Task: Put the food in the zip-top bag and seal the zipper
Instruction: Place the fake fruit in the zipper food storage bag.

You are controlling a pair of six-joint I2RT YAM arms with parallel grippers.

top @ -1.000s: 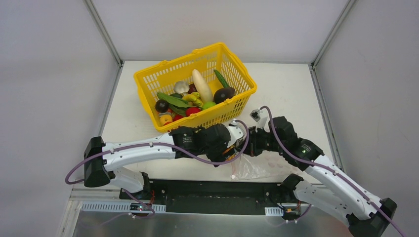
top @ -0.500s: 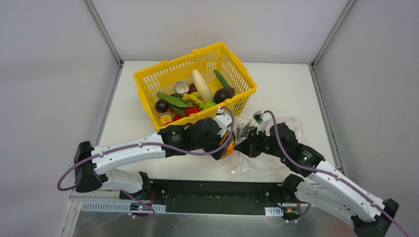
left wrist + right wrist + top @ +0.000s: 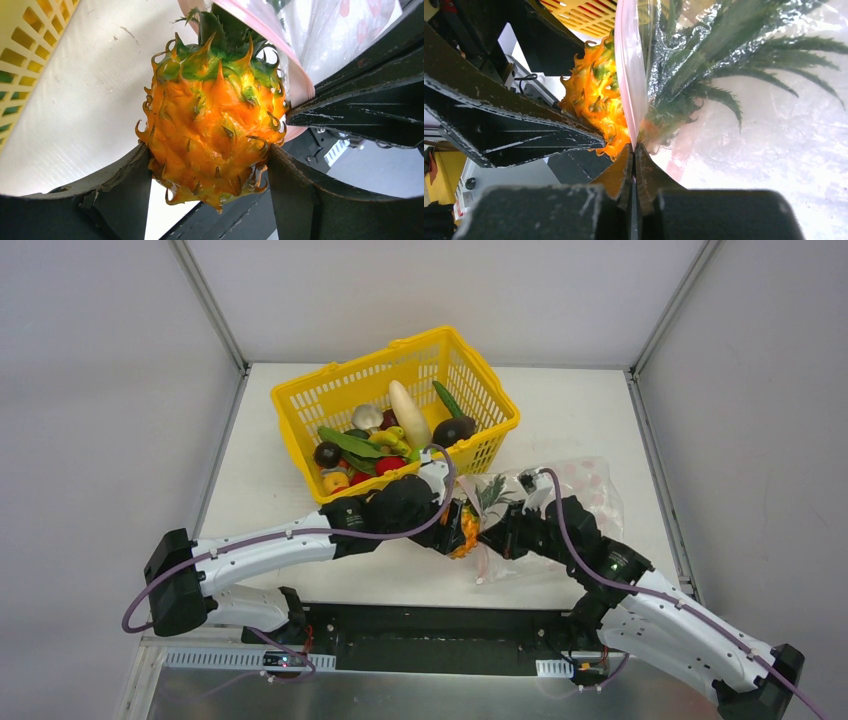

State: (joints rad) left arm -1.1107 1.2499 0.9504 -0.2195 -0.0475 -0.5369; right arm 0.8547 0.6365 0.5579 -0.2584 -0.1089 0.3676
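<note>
My left gripper (image 3: pixel 210 172) is shut on an orange spiky toy pineapple (image 3: pixel 212 125), seen small in the top view (image 3: pixel 463 532). Its green leafy crown (image 3: pixel 704 75) pokes into the mouth of the clear zip-top bag (image 3: pixel 570 500). My right gripper (image 3: pixel 634 150) is shut on the bag's pinkish zipper strip (image 3: pixel 629 75) and holds the mouth up beside the pineapple; the strip also shows in the left wrist view (image 3: pixel 280 45). More toy food (image 3: pixel 390 445) lies in the yellow basket (image 3: pixel 300 405).
The yellow lattice basket stands just behind and left of both grippers. White walls close in the table on the left, back and right. The black mounting rail (image 3: pixel 430 635) runs along the near edge.
Both grippers have hardly moved. The bag has been lifted and spread open to the right, and the pineapple's crown has gone into its mouth.
</note>
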